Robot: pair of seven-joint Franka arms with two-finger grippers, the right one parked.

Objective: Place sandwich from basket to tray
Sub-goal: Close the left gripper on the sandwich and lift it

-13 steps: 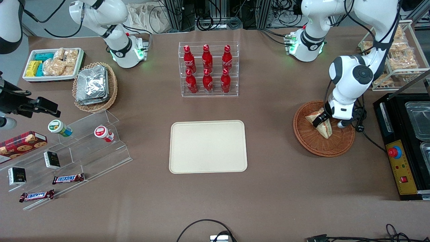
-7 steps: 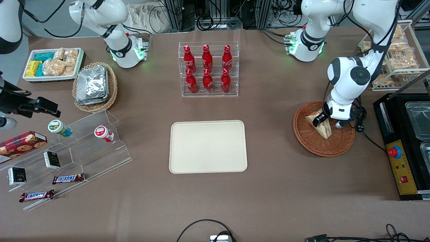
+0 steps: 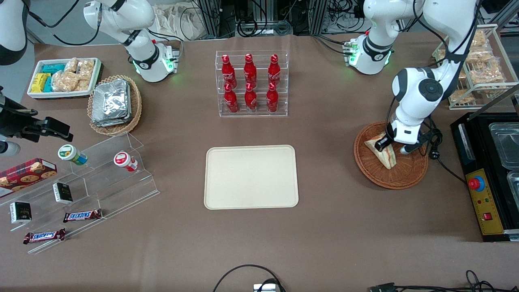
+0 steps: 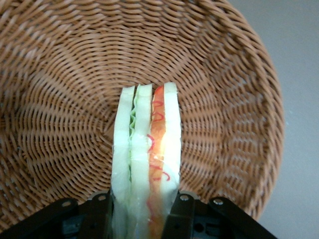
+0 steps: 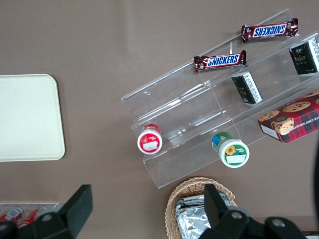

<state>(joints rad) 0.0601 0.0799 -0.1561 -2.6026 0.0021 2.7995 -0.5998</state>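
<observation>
Wrist view showed the gripper (image 4: 142,211) clamped on the sandwich (image 4: 147,159), its fingers pressing both bread faces; the wedge's long axis ran straight out from the jaws, over the basket (image 4: 60,89); the tray (image 3: 251,177) lay well apart toward the parked arm's end; the arm hung bent above the basket, wrist down.

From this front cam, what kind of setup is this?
Probably a lab mock-up of a snack shop. Cola bottles stand in a clear rack, candy bars lie on acrylic steps, and cables hang past the table's edge. The gripper is shut on the sandwich over the basket; the tray is bare.
</observation>
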